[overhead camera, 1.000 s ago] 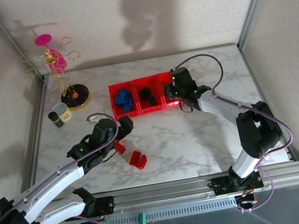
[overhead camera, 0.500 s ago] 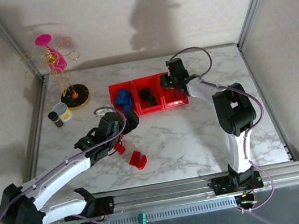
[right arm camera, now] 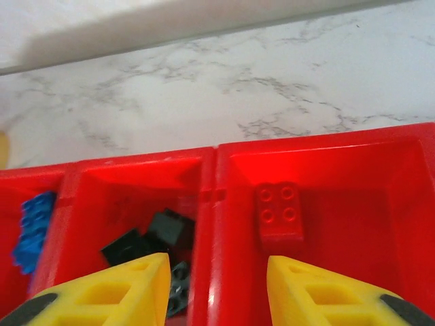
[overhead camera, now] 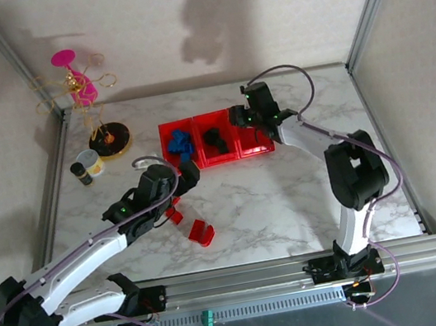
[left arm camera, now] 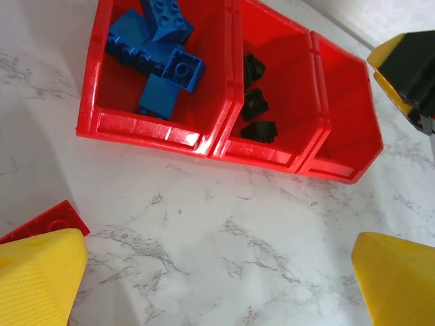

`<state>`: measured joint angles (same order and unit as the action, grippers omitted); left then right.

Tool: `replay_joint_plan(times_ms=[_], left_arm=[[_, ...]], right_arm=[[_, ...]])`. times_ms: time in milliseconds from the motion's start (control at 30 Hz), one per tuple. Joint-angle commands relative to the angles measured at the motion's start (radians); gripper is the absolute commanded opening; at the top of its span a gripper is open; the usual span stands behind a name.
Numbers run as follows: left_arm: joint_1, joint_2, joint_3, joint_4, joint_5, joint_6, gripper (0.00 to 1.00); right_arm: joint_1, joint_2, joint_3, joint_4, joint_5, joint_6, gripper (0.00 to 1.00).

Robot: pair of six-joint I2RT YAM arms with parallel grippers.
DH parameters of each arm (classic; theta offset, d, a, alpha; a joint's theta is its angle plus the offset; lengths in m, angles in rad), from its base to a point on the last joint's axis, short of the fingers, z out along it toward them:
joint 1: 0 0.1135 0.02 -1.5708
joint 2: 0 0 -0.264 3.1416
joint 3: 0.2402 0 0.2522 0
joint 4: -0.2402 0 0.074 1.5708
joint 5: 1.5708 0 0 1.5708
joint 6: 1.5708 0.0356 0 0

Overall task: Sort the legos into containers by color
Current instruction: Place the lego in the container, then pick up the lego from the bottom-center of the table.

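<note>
At the far-left corner of the counter [overhead camera: 290, 193] stood a wire stand [overhead camera: 88, 97], with a small jar [overhead camera: 89, 162] just in front of it. The left jaws hung wide open and empty over the counter. A red lego [overhead camera: 175, 215] lay just beneath them, and a second red lego [overhead camera: 201, 233] lay nearer the front edge. Behind sat the containers [overhead camera: 219, 161] in a row. Blue legos [overhead camera: 179, 143] lay in the left bin, black legos [overhead camera: 215, 139] in the middle and a red brick [right arm camera: 279, 210] in the right. The right jaws hovered above that brick, slightly parted, gripping nothing.
</note>
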<state>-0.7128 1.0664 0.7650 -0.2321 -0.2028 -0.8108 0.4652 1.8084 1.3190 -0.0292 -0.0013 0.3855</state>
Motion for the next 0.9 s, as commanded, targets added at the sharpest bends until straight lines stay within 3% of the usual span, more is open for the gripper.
replay_joint_plan(times_ms=[0,467,867], left_arm=[[-0.004,-0.055,-0.010,-0.047,-0.041,0.008,0.99],[-0.002,-0.240,-0.136,-0.165,-0.099,-0.070,1.00],[-0.001,-0.381,-0.219,-0.282,-0.162,-0.171,1.00]], right_arm=[[0.055,-0.079,-0.049,-0.035,0.014,-0.006,0.44],[0.329,-0.232,-0.217,-0.116,0.087,0.013,0.53],[0.524,-0.147,-0.283,-0.103,0.107,0.083,0.62]])
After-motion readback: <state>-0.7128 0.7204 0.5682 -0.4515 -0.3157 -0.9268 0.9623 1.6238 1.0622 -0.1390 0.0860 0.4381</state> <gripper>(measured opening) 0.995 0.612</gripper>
